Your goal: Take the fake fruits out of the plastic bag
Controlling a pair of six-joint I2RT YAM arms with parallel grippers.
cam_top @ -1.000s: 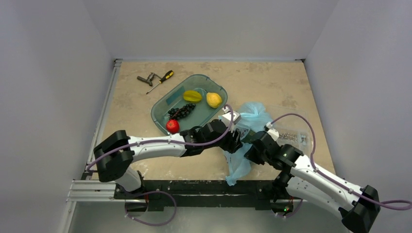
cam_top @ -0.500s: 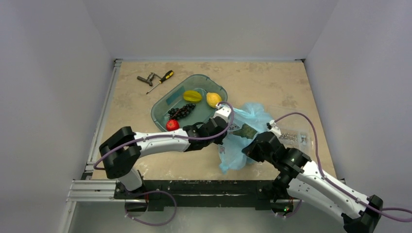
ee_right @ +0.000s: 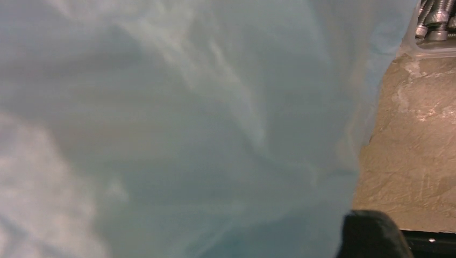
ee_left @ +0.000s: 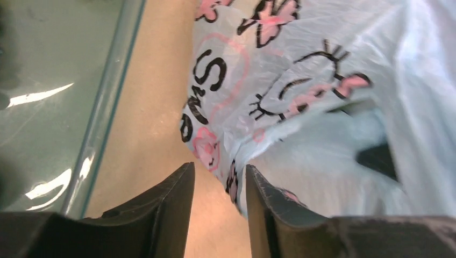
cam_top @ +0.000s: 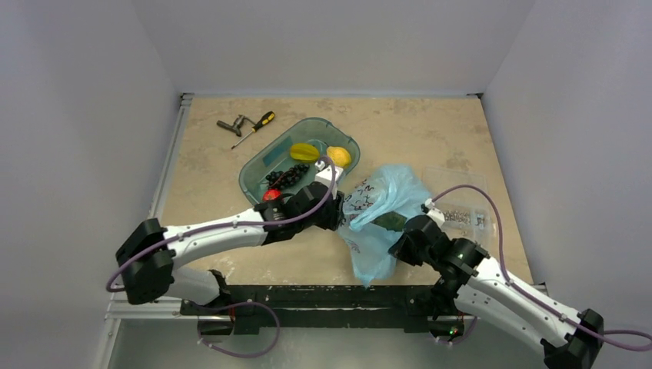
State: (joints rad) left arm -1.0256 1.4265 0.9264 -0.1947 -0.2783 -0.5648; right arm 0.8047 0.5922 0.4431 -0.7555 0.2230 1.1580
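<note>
The teal tray [cam_top: 251,171] holds a yellow-green star fruit [cam_top: 304,151], a yellow pear [cam_top: 339,157], black grapes [cam_top: 286,177] and a red fruit [cam_top: 271,195] half hidden under the left arm. Just right of it lies the light-blue plastic bag [cam_top: 380,201], crumpled on the counter [cam_top: 415,131], with the dull-green fruit [cam_top: 390,223] showing dark through the film.

The left gripper [ee_left: 219,171] has its fingers a narrow gap apart, and the bag's printed hem hangs in that gap against one finger. The right gripper [cam_top: 401,237] is closed at the bag's near side; film fills its camera, and I cannot tell whether a fold is pinched.

A clear box of screws [cam_top: 464,216] sits to the right, and a yellow-handled screwdriver [cam_top: 256,127] and a metal tool [cam_top: 230,125] far left. The counter is beige stone, the walls pale grey.

The bag's print has pink flowers and black letters, among them an S.
</note>
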